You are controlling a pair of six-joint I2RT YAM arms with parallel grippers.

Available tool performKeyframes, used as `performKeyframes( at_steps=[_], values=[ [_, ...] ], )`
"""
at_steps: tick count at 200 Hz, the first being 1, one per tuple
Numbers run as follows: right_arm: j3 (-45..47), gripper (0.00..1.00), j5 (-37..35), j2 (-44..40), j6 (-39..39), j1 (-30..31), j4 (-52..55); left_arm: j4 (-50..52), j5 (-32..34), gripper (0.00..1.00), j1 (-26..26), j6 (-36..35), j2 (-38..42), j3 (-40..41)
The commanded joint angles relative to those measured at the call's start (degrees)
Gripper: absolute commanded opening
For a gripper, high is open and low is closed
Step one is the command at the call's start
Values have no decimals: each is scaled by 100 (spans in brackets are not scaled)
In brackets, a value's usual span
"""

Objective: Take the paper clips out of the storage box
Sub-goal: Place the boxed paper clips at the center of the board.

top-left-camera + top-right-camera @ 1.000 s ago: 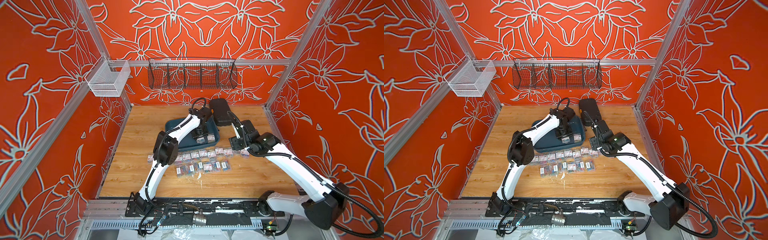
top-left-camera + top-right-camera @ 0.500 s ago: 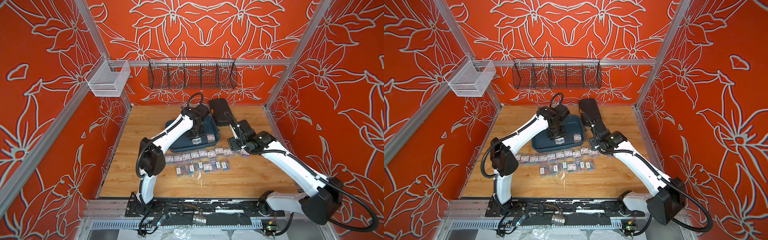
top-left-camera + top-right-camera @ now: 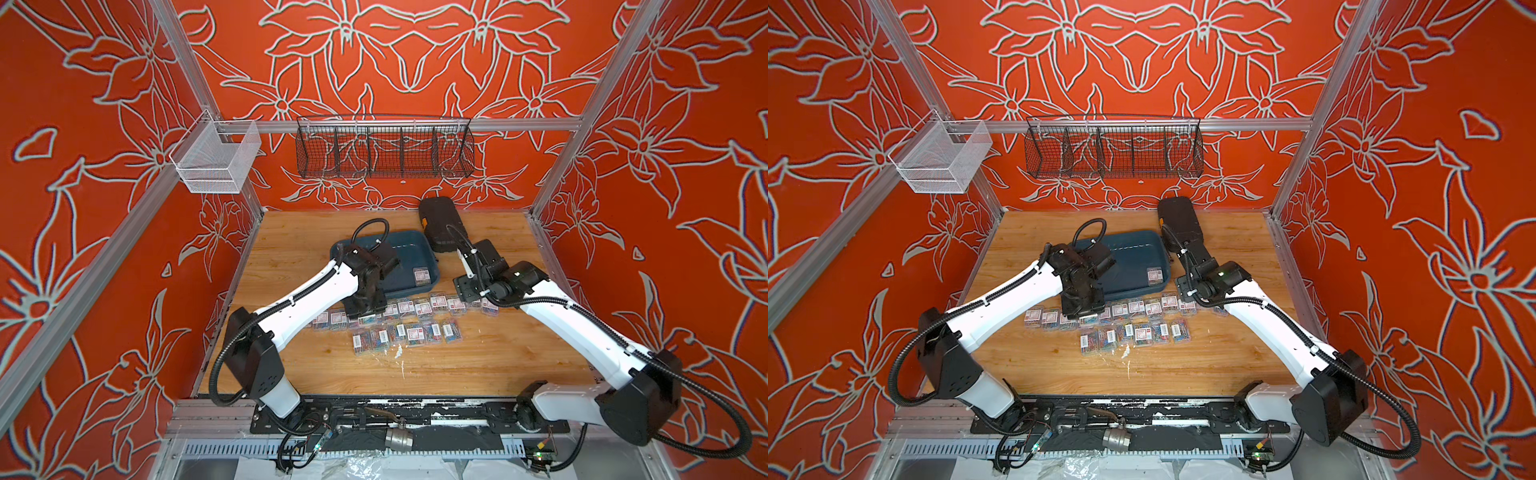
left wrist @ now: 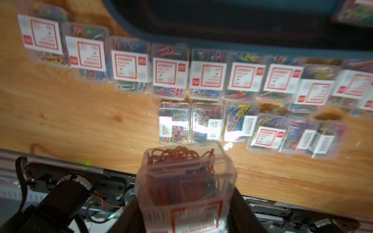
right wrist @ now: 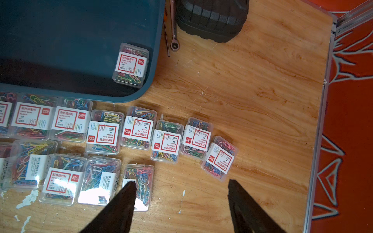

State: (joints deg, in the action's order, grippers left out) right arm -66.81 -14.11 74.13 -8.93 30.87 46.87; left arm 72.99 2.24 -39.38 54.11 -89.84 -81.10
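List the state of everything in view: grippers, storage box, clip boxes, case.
left gripper: shut on the carried clip box.
right gripper: open, empty.
storage box: holds one last clip box, in a corner.
other clip boxes: flat on the table, in two rows.
black case: looks closed, beside the storage box.

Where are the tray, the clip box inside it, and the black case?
tray (image 5: pixel 70 46): right wrist view, bare floor.
clip box (image 5: pixel 130 64): right wrist view, its label.
black case (image 5: pixel 212 22): right wrist view, ribbed side.

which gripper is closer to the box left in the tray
Right. The right gripper hovers just off the tray corner with the box; left gripper is farther along the tray's front.
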Motion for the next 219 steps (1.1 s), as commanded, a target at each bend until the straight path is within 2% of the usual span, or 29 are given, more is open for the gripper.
performKeyframes(
  at_steps=[1, 51, 94, 166, 219],
  values=[
    [-110, 74, 39, 35, 31, -17, 9, -351, -19, 29, -63, 275, 308, 544],
    [-64, 75, 66, -56, 22, -12, -4, -1325, -126, 27, -105, 451, 642, 1815],
    [-47, 75, 92, -65, 4, -16, -54, -1548, 110, 29, -99, 443, 1059, 2832],
    [-48, 75, 241, -68, -40, -12, -16, -1621, 467, 26, 13, -281, 152, 2617],
    [-23, 75, 319, -94, -68, -20, -10, -1813, 444, 24, 156, -414, 24, 2634]
  ],
)
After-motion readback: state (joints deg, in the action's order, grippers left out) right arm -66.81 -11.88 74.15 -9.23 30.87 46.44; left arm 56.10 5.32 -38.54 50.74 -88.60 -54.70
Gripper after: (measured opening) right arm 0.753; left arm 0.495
